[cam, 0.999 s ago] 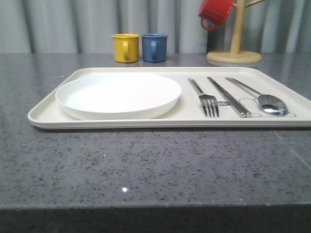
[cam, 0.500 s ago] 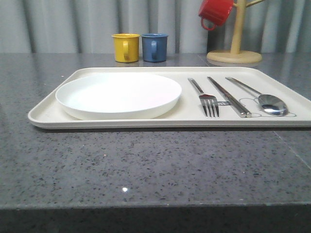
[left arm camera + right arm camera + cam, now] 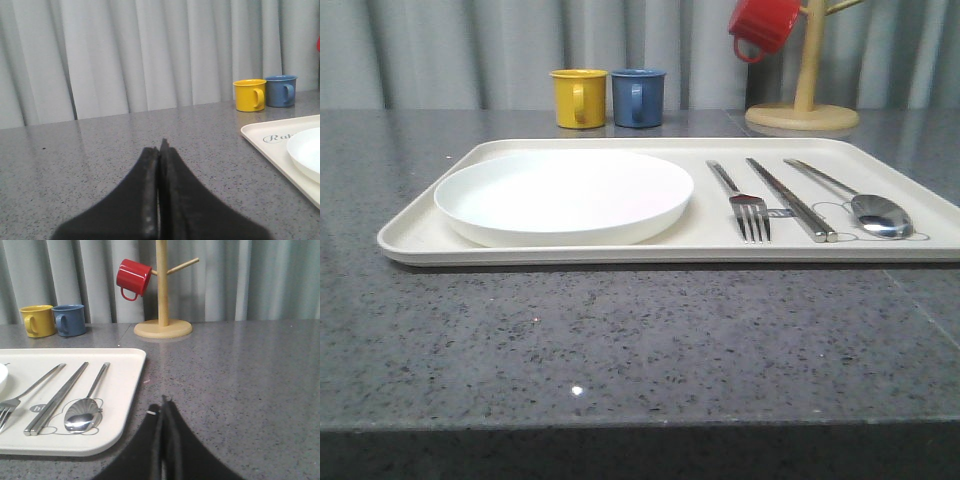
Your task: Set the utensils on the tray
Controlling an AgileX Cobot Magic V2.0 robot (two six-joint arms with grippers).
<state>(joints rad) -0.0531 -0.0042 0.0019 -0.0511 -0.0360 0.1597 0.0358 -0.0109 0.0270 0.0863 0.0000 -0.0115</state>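
Note:
The cream tray (image 3: 420,237) lies across the middle of the grey table. On its left half rests the round white plate (image 3: 564,193). To the plate's right lie the fork (image 3: 748,211), the pair of chopsticks (image 3: 790,199) and the spoon (image 3: 876,213), side by side. The right wrist view also has the tray (image 3: 120,390), fork (image 3: 20,399), chopsticks (image 3: 57,399) and spoon (image 3: 82,415). My left gripper (image 3: 160,146) is shut and empty over bare table left of the tray (image 3: 270,145). My right gripper (image 3: 164,401) is shut and empty just right of the tray's corner.
A yellow mug (image 3: 579,97) and a blue mug (image 3: 639,96) stand behind the tray. At the back right a wooden mug tree (image 3: 803,112) carries a red mug (image 3: 763,25). Grey curtains close off the back. Bare tabletop lies in front of the tray.

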